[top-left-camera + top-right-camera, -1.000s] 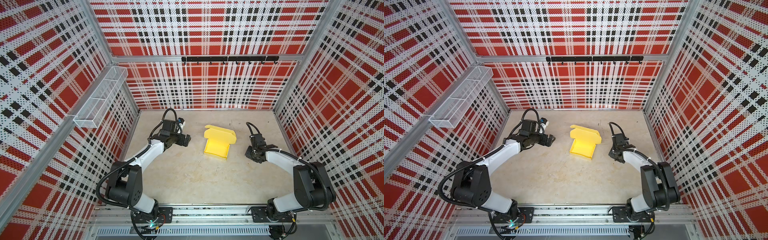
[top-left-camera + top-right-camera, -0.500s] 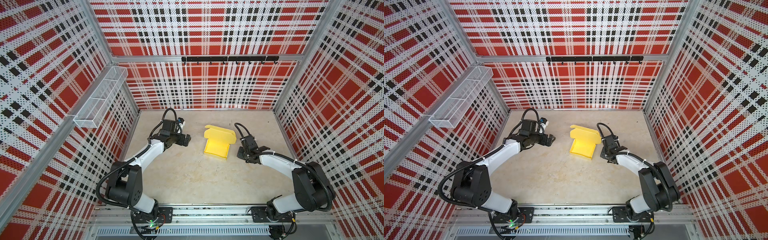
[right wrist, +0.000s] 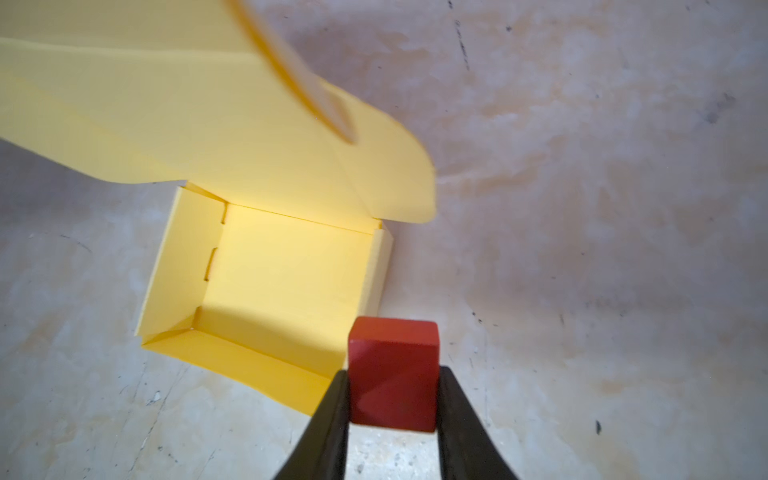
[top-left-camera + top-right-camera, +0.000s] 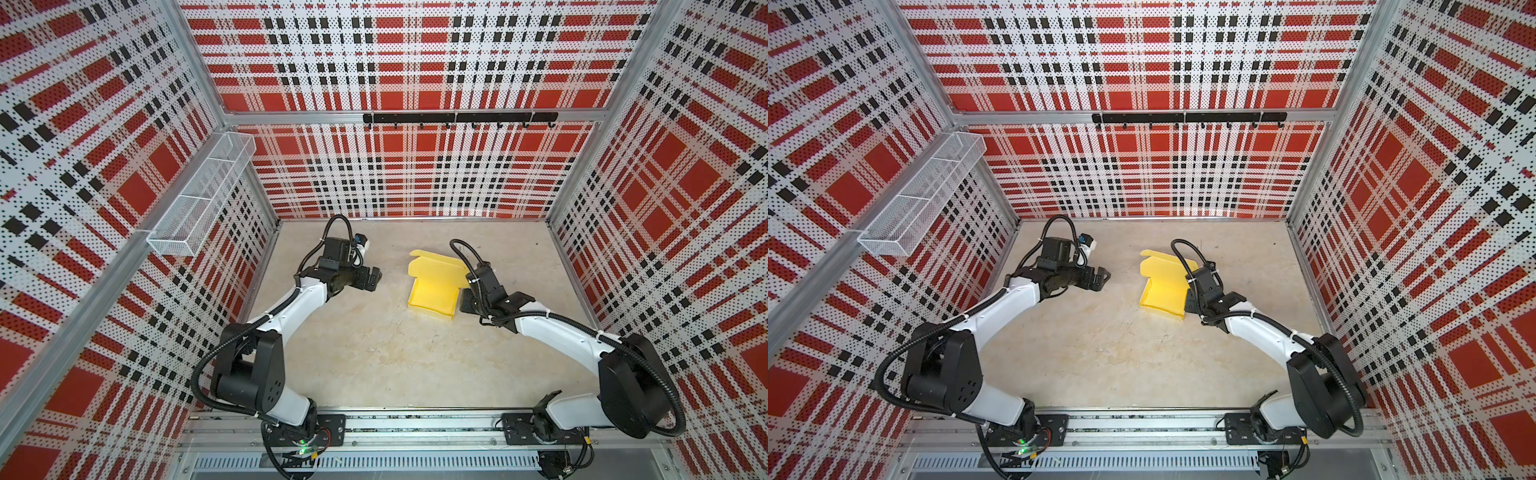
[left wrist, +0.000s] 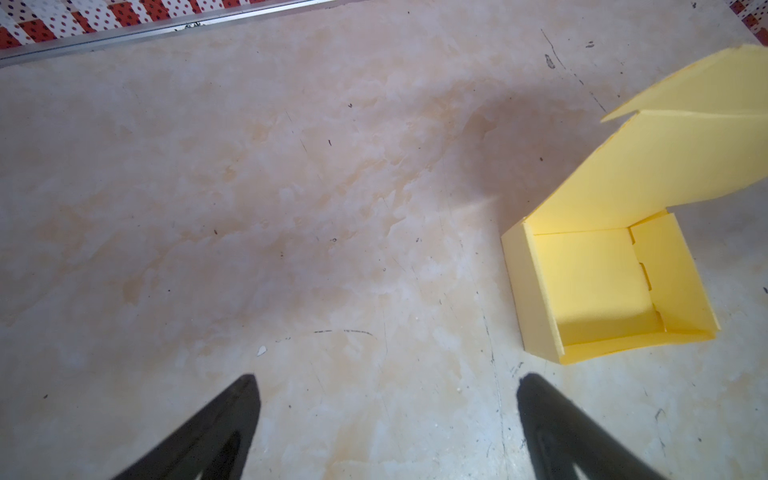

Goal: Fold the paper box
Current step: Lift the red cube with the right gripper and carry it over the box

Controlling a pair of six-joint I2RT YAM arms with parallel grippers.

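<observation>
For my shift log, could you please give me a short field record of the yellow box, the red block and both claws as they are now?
box: pale yellow card paper box, walls up, lid flap open, nothing inside, on the beige table
left claw: open, empty, apart from the box
right claw: shut on a small red block, close to a box corner

White arm links (image 4: 299, 303), black joints (image 4: 253, 374), ribbed black cables (image 4: 208, 357).

The paper box (image 4: 432, 291) is yellow, the little block (image 3: 392, 374) is red, the tabletop (image 4: 374, 353) is blotchy cream, and the walls (image 4: 415, 187) have red, black and white checks.
</observation>
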